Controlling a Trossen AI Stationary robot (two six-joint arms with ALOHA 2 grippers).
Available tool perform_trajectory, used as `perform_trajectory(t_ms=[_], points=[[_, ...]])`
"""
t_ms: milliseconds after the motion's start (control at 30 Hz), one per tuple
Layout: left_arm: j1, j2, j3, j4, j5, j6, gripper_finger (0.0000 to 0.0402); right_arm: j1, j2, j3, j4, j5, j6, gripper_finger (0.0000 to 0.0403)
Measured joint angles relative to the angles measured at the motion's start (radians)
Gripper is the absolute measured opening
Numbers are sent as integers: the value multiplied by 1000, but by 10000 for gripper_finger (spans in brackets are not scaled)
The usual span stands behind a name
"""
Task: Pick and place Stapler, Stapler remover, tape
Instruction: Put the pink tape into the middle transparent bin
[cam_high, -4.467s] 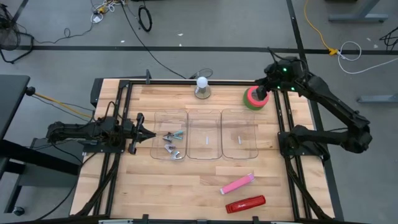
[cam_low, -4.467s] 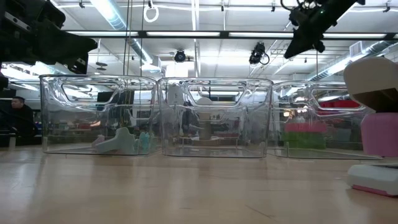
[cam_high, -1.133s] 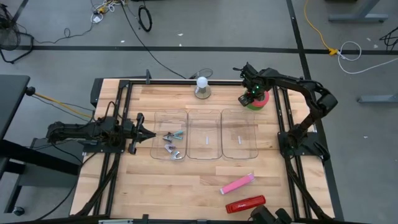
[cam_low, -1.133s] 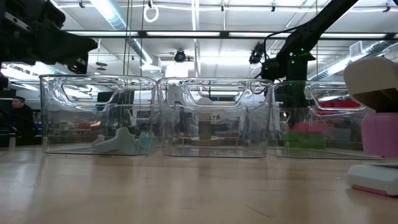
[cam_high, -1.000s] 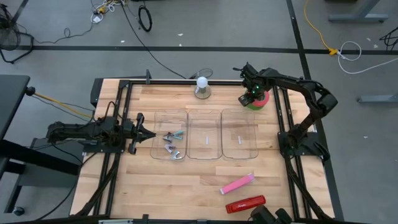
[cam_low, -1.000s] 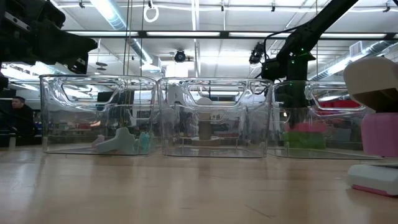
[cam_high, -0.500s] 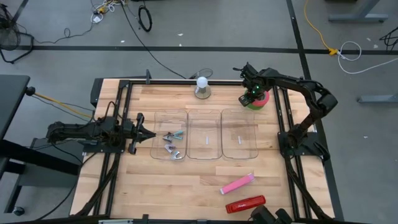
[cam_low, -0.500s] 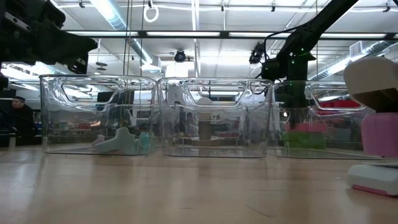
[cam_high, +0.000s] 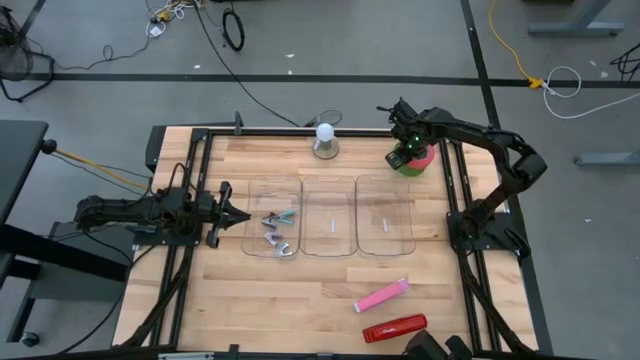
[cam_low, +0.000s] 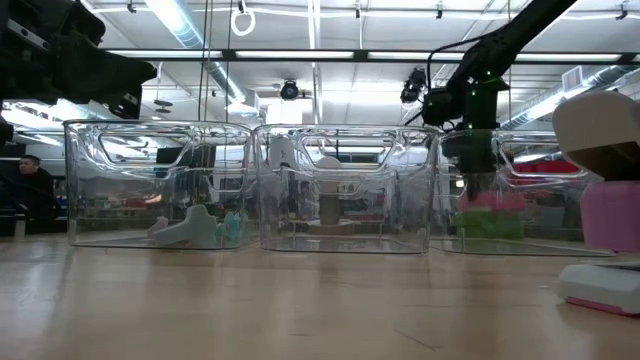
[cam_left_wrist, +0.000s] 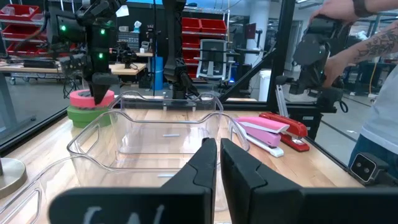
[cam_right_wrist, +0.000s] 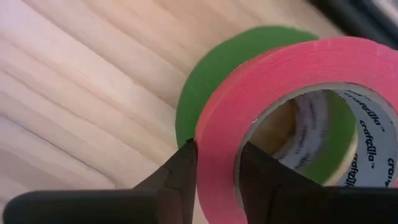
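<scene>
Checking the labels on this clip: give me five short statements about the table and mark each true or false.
1. The right gripper is closed on the wall of the pink-and-green tape roll. True.
2. The red stapler lies inside a clear plastic bin. False: it lies on the wooden table.
3. The left gripper holds the pink stapler. False: it is shut and holds nothing.
4. The middle clear plastic bin holds the tape roll. False: the roll is behind the bins.
5. The left clear plastic bin holds small tools. True.

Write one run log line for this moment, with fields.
right gripper: shut on tape wall, far right table corner | left gripper: shut, idle beside bins
</scene>
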Motion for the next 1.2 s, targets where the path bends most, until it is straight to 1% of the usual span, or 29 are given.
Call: perform_trajectory(t_ms=[100, 333, 600, 900, 1200], points=[[0, 0, 0, 0, 0, 0, 25, 0, -17, 44, -44, 1, -14, 95], [0, 0, 0, 0, 0, 0, 25, 14, -17, 198, -172, 27, -67, 95], [0, 0, 0, 0, 0, 0, 25, 71, -18, 322, -232, 25, -135, 95], [0, 0, 0, 0, 0, 0, 25, 180, -18, 377, -253, 16, -244, 95], [0, 0, 0, 0, 0, 0, 25, 323, -18, 382, -256, 12, -477, 95]])
